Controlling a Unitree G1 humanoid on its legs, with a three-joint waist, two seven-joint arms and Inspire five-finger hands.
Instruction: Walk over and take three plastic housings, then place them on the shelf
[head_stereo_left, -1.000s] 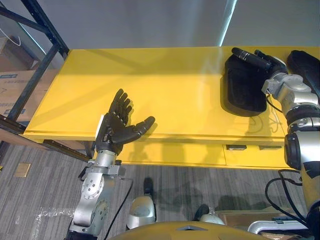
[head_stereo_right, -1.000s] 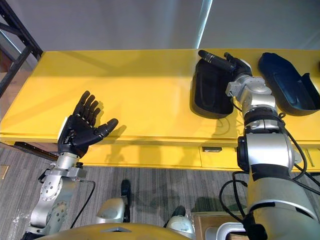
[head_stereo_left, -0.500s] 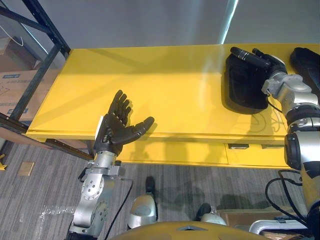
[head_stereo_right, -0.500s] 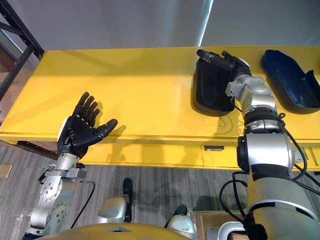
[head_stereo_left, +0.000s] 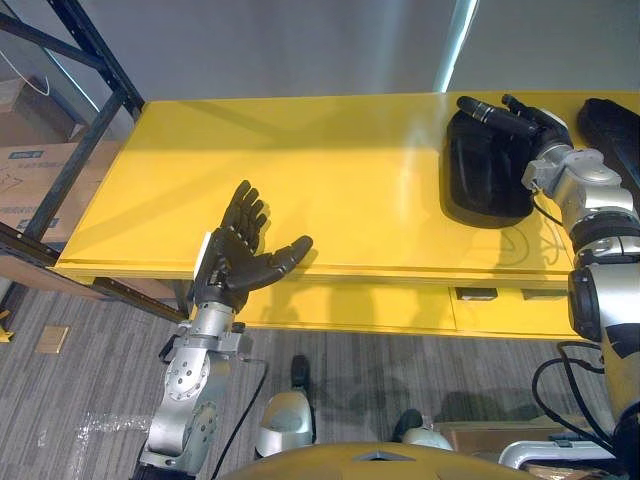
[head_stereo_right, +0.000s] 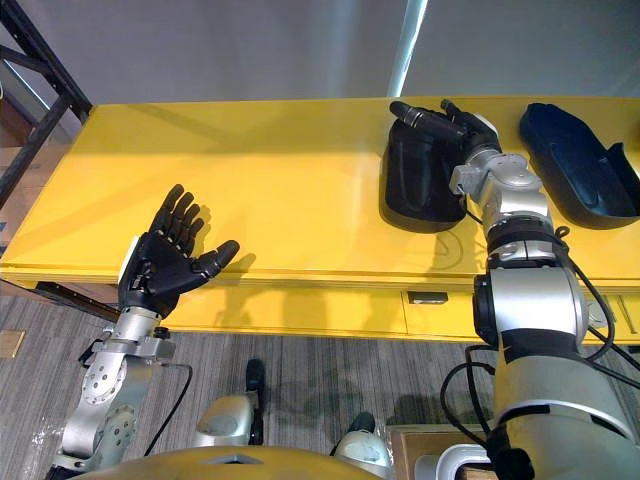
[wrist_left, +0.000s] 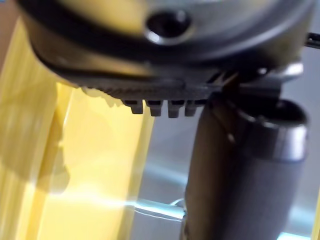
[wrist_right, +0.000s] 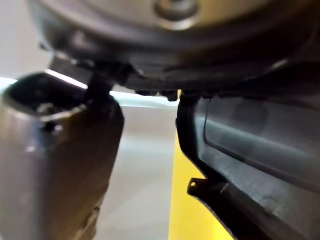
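A black plastic housing lies hollow side up on the yellow table at the right. My right hand reaches over its far end with straight fingers, and its thumb stands apart from them. The housing's inner wall shows close by in the right wrist view. A second dark housing lies further right on the table. My left hand hovers open, palm facing inward, over the table's near left edge, holding nothing.
A dark metal shelf frame stands at the far left, with cardboard boxes behind it. The table has drawers along its front. Grey carpet lies below. The table's middle is bare yellow surface.
The camera has shifted slightly. My right hand has crept a little further over the housing's far end. The left hand stays where it was.
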